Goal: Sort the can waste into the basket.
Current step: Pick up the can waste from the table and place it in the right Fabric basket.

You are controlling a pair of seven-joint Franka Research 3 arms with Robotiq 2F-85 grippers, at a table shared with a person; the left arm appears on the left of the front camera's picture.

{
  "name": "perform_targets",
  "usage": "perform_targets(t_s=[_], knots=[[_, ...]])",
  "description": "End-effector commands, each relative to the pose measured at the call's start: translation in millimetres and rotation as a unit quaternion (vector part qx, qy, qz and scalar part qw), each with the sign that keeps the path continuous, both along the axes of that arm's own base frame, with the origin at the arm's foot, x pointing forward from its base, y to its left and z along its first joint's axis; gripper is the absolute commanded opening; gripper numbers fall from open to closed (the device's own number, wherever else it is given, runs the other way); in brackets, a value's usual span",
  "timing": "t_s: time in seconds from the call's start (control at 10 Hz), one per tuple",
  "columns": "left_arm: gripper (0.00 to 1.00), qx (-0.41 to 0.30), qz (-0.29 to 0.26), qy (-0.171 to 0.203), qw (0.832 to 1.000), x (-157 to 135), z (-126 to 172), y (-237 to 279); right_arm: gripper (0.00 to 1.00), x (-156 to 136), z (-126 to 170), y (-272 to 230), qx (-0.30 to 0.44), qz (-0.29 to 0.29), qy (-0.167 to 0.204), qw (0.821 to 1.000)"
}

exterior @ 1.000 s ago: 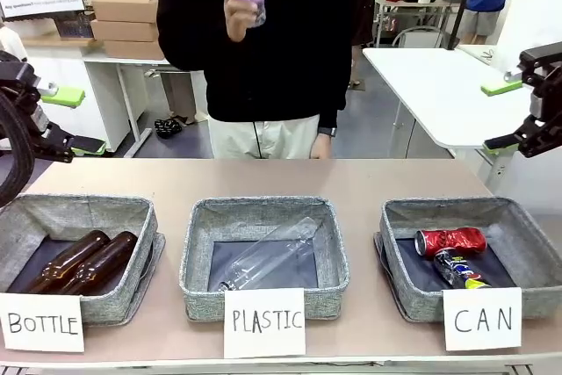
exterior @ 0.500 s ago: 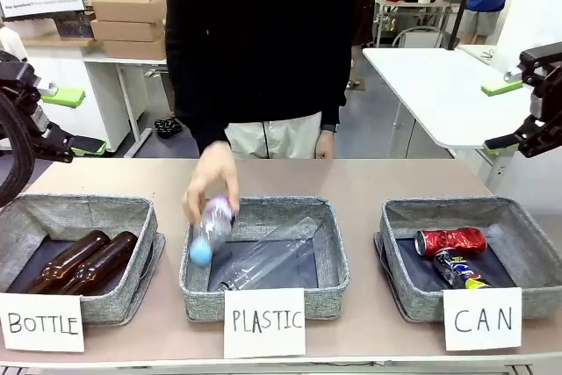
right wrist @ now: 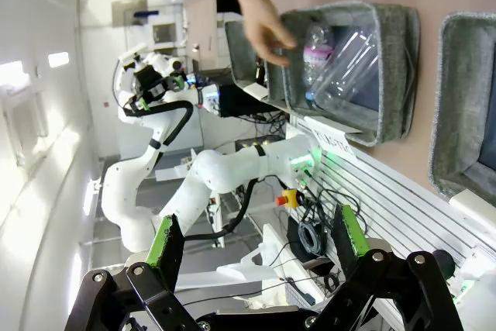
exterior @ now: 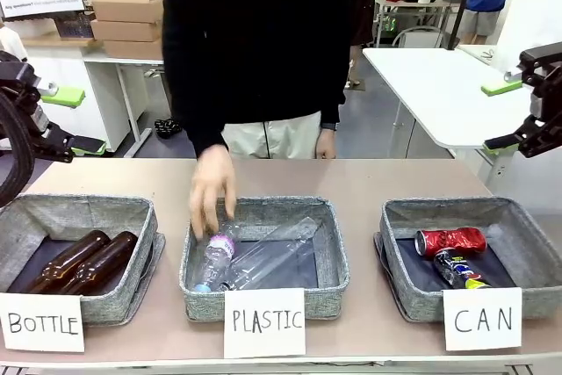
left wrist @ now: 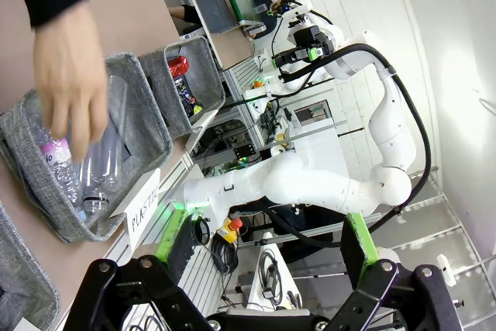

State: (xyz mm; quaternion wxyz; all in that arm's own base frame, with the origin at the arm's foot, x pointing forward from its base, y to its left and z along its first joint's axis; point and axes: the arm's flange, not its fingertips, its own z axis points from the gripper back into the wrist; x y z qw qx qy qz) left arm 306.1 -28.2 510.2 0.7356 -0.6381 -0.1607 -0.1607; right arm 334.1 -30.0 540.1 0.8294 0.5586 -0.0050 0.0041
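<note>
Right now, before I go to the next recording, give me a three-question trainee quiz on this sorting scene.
1. True or false: both cans lie in the CAN basket.
2. Which basket is the person's hand over? A) BOTTLE B) PLASTIC C) CAN
3. Fill in: the left pincer and right pincer both stand ____.

Key:
1. True: the red can and the dark can lie side by side inside it.
2. B: the hand hovers over the PLASTIC basket, just above a clear bottle.
3. Open, raised off the table with nothing between the fingers.
</note>
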Motion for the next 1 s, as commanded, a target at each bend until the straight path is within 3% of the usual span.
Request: perform_targets(t_s=[0.0, 0.9], knots=[[1.00, -0.010, -0.002, -0.005, 1.000, -1.2, 1.6, -1.3, 1.00, -0.2, 3.2, -1.5, -0.003, 0.002, -0.003, 1.000], [1.00, -0.010, -0.002, -0.005, 1.000, -1.2, 1.6, -1.3, 1.00, -0.2, 3.2, -1.5, -0.003, 0.002, -0.003, 1.000]])
